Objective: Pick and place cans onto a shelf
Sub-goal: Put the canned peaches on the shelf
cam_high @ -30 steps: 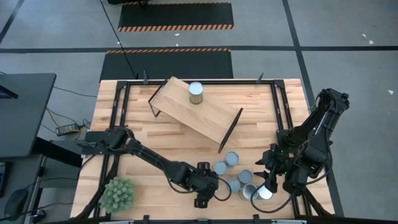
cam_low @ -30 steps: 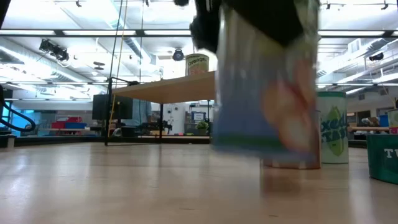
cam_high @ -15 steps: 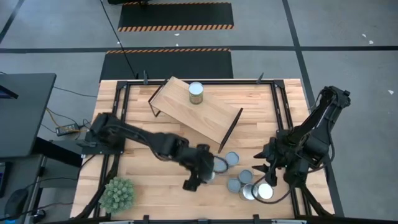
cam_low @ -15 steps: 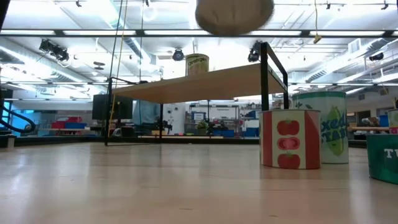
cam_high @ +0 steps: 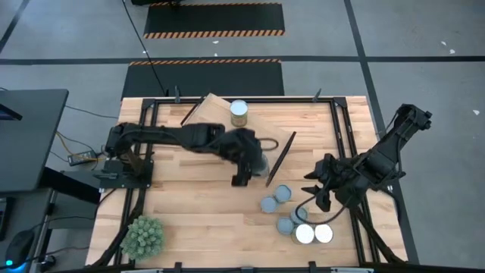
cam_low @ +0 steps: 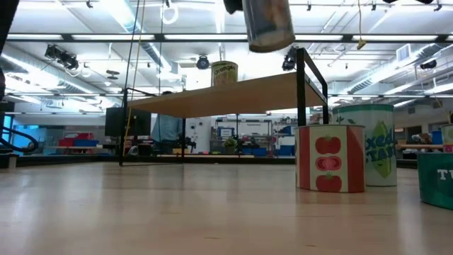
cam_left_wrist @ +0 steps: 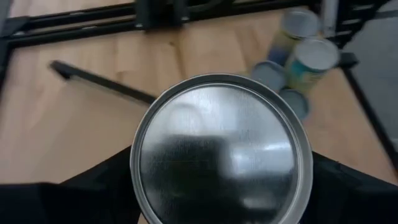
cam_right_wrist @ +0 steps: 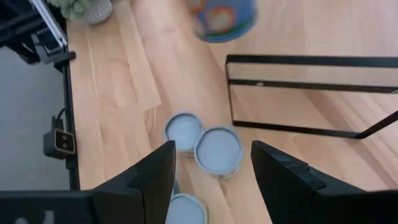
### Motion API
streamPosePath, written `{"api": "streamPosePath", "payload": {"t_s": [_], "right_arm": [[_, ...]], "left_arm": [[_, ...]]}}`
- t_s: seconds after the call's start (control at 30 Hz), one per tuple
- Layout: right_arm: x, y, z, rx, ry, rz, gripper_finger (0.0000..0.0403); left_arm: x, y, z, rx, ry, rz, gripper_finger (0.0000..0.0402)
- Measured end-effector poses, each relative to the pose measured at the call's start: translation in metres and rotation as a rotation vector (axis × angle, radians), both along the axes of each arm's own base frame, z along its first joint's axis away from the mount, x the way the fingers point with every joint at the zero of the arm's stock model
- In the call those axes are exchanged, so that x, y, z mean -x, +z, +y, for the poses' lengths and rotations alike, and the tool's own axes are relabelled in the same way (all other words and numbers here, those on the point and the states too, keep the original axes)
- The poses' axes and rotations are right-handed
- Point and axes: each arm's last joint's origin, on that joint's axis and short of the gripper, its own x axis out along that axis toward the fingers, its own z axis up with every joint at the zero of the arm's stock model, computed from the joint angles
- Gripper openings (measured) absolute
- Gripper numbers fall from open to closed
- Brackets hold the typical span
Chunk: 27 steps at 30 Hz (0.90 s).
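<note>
1. Left gripper [cam_high: 254, 161]: closed around a can [cam_left_wrist: 221, 148], carried high above the near end of the shelf [cam_high: 208, 117], presumably raised that far so the can clears the board before being set down.
2. Held can tilted in the low view [cam_low: 268, 25], hanging well above the shelf top; suggests a lowering move comes next, beside the can with a green label [cam_high: 239, 113] standing on the far end.
3. Right gripper [cam_right_wrist: 211, 177]: fingers apart and empty, hovering near the cluster of cans [cam_high: 292, 216] on the table by the front right corner, likely lined up for the next pick.
4. High view: overall layout, with the spiky green plant ball [cam_high: 143, 236] at the front left, well apart from everything.
5. Low view only: printed sides, among them a tomato can [cam_low: 330, 157] on the tabletop [cam_low: 177, 212].
6. Left wrist view only: shiny round lid of the gripped can filling the middle, the grip itself hidden beneath.
</note>
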Motion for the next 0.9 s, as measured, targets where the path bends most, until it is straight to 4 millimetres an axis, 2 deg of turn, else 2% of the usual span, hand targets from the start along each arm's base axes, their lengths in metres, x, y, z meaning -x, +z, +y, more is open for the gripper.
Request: {"api": "streamPosePath", "payload": {"t_s": [0.27, 0.4, 0.6, 0.73, 0.9], "right_arm": [[0.002, 0.01, -0.018, -0.008, -0.035, -0.037, 0.0217], [0.003, 0.014, -0.026, 0.0, -0.047, -0.051, 0.0216], [0.0, 0.016, -0.033, 0.03, -0.047, -0.06, 0.0217], [-0.003, 0.016, -0.038, 0.031, -0.039, -0.048, 0.0217], [-0.006, 0.016, -0.04, 0.009, -0.026, -0.045, 0.0217]], "left_arm": [[0.001, -0.002, 0.041, -0.089, 0.01, 0.019, 0.0313], [0.004, -0.005, 0.056, -0.052, -0.05, 0.043, 0.0313], [-0.001, -0.012, 0.074, -0.11, -0.105, 0.041, 0.0313], [-0.005, -0.026, 0.083, -0.086, -0.132, 0.093, 0.0313], [-0.008, -0.031, 0.086, -0.084, -0.126, 0.106, 0.0314]]}}
